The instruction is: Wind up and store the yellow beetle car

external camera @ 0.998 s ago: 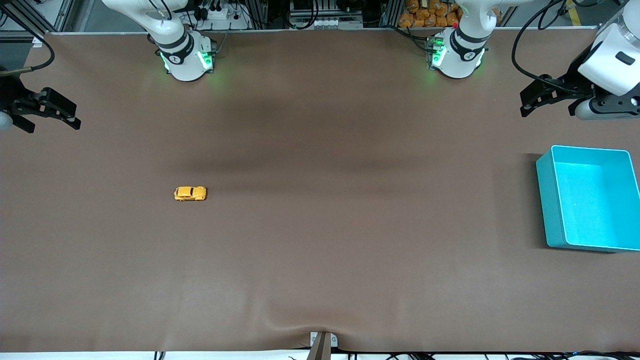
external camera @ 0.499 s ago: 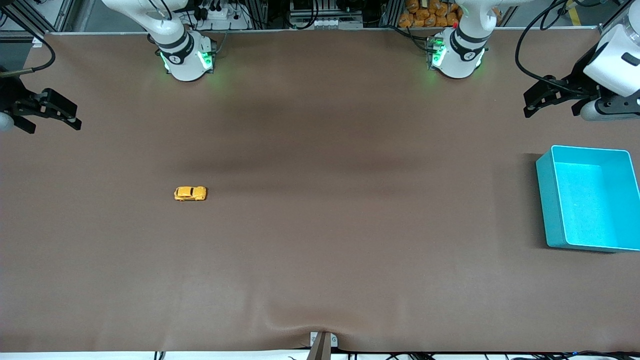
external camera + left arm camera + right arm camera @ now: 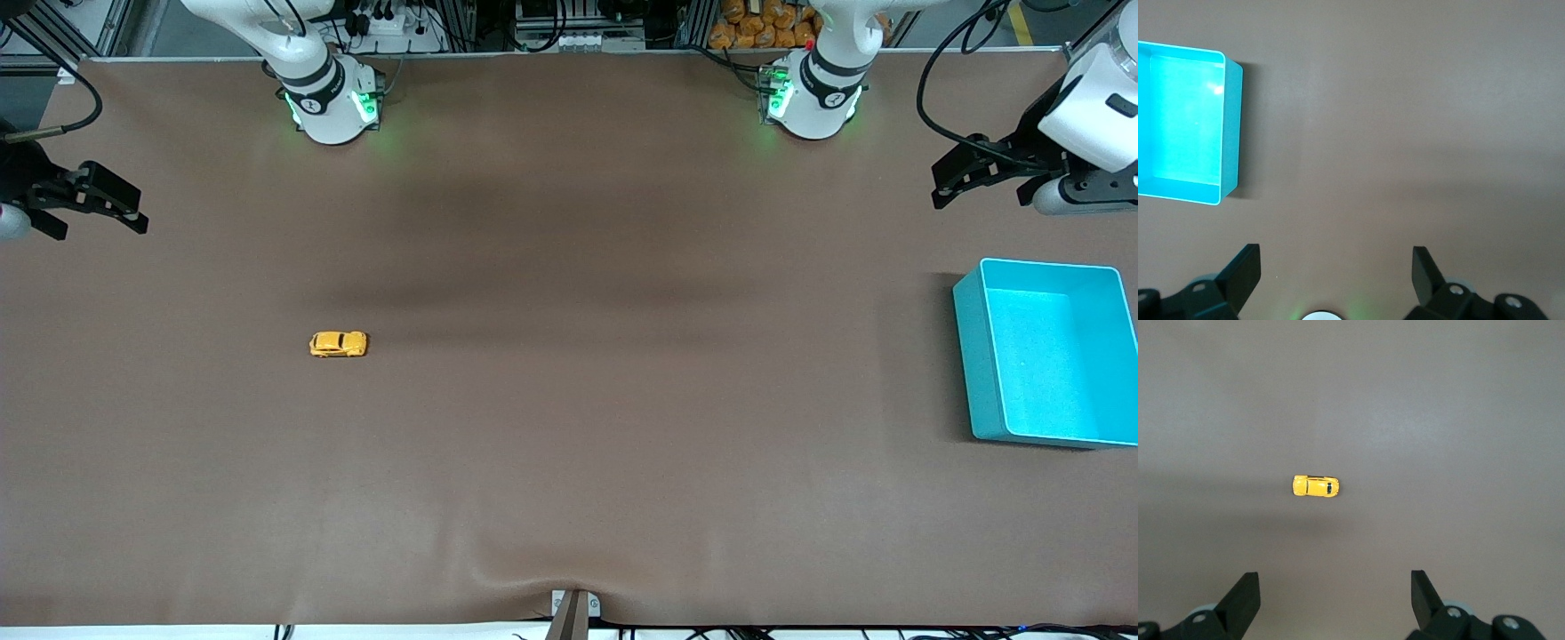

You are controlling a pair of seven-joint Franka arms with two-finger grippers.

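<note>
At far left edge of front view, upper part of frame: right gripper [image 3: 124,212], up in the air over the right arm's end of the table [image 3: 569,444], both fingers spread wide, nothing held. Waiting.

Left of centre, mid-height of frame: yellow beetle car [image 3: 338,344], resting on its wheels on the brown table surface, lengthwise along the table, touching nothing. Located toward the right arm's end of the table, well apart from both grippers. Same car [image 3: 1315,486] visible at centre of right wrist view, with 2 black fingertips [image 3: 1245,597] spread wide at the lower corners of that frame.

At right edge, mid-height of frame: turquoise bin [image 3: 971,356], upright, open top, nothing visible inside, at the left arm's end of the table, well apart from the car.

At upper right of frame, above the bin: left gripper [image 3: 949,182], in the air, fingers wide apart, nothing held. Waiting.
</note>
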